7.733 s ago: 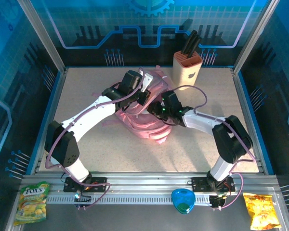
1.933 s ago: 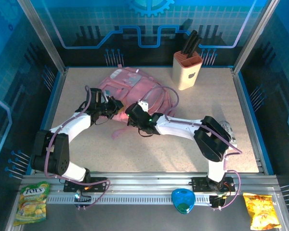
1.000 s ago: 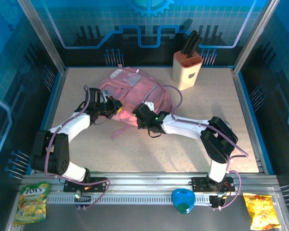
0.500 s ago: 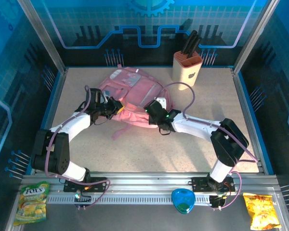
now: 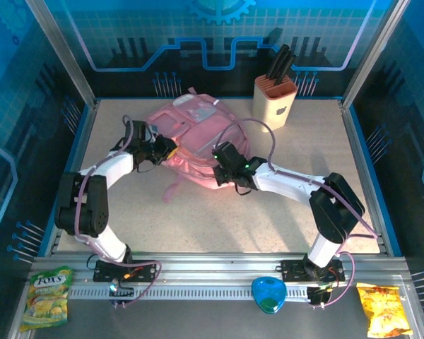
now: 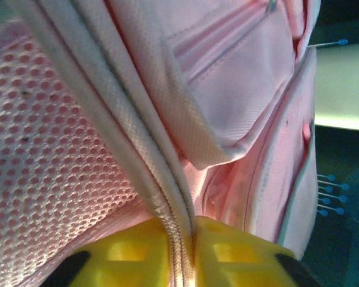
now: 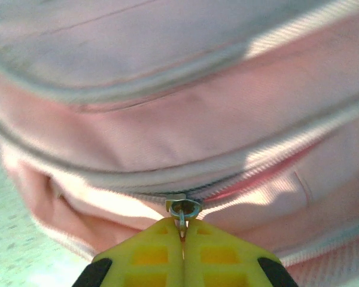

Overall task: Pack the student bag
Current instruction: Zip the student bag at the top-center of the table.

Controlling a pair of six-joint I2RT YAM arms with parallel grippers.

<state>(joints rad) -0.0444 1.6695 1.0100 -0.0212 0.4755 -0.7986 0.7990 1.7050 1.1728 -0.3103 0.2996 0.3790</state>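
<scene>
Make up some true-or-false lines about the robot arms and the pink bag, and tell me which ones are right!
1. The right gripper pinches the zipper pull of the student bag. True.
2. The knife block has tipped over. False: it stands upright, behind the bag to the right.
3. The left gripper has a bag seam between its yellow fingers. True.
4. The green snack packet lies on the bag. False: it lies at the near edge, apart from the bag.

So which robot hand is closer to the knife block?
Right. The right gripper is at the student bag's near edge, nearer the knife block; the left gripper is at the bag's left side, farther off.
</scene>
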